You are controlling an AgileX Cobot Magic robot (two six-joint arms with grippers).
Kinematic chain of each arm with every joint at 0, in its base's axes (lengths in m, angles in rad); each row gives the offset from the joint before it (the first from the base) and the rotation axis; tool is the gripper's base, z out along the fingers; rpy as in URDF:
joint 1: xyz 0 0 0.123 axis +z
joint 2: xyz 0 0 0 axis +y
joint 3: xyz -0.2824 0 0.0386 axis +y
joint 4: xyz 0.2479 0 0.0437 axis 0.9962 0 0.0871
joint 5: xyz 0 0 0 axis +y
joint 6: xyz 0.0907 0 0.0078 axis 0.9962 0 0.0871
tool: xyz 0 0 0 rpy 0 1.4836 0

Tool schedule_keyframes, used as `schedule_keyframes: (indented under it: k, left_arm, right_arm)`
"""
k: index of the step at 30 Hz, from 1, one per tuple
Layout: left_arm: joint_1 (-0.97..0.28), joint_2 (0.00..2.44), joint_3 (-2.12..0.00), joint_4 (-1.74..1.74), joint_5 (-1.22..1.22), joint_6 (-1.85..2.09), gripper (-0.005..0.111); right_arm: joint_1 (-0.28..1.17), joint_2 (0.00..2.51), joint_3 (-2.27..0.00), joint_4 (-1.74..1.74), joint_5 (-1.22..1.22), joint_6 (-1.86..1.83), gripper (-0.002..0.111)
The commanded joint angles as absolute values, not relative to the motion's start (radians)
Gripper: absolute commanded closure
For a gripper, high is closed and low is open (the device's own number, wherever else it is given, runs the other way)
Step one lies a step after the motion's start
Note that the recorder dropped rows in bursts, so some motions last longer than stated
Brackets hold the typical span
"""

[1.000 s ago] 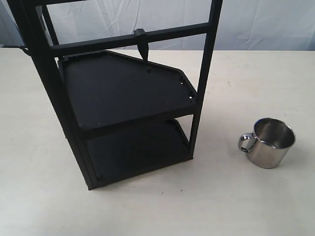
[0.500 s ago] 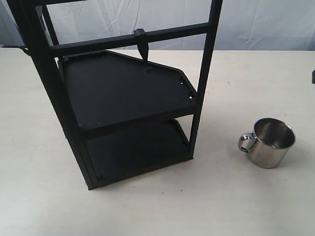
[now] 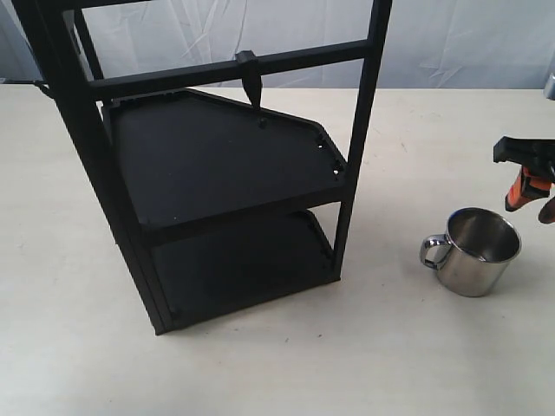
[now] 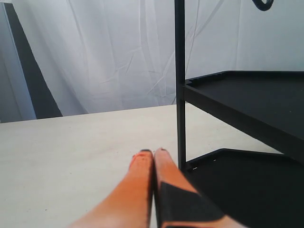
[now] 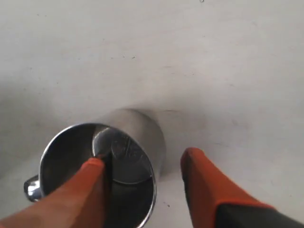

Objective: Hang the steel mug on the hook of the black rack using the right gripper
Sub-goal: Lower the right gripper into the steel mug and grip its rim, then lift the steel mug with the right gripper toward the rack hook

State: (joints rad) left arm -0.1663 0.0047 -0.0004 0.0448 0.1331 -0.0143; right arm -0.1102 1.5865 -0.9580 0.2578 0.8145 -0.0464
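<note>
The steel mug (image 3: 475, 251) stands upright on the table to the right of the black rack (image 3: 208, 165), its handle toward the rack. The hook (image 3: 250, 81) juts down from the rack's crossbar, bare. My right gripper (image 3: 533, 201) hangs open just above the mug's right rim. In the right wrist view the mug (image 5: 102, 164) lies below the right gripper (image 5: 142, 159), one orange finger over its mouth, the other outside its wall. My left gripper (image 4: 153, 152) is shut, empty, beside the rack's post (image 4: 179, 85).
The pale table (image 3: 408, 364) spreads around the rack and mug. White cloth (image 3: 468, 35) hangs behind. The rack's two black shelves (image 3: 217, 156) face the mug's side.
My right gripper has come into the exterior view from the right edge and now hangs above the mug's right rim. Mug and rack have not moved.
</note>
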Motion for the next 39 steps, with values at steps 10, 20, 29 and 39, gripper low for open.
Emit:
schedule_keyframes:
  k: [10,20,29,39]
  left_arm:
    - [-0.171,0.000,0.000,0.045,0.128,-0.017,0.105]
    - [-0.171,0.000,0.000,0.045,0.128,-0.017,0.105]
    - [-0.171,0.000,0.000,0.045,0.128,-0.017,0.105]
    - [-0.171,0.000,0.000,0.045,0.128,-0.017,0.105]
  right_arm:
    - [-0.080,1.766,-0.963,0.300,0.640,-0.123,0.079]
    - [-0.080,1.707,-0.963,0.304,0.839,-0.148,0.109]
    - [-0.080,1.164,-0.963,0.606,1.221,-0.221,0.109]
    - [0.102,1.152,-0.938,1.004,1.221,-0.255,0.109]
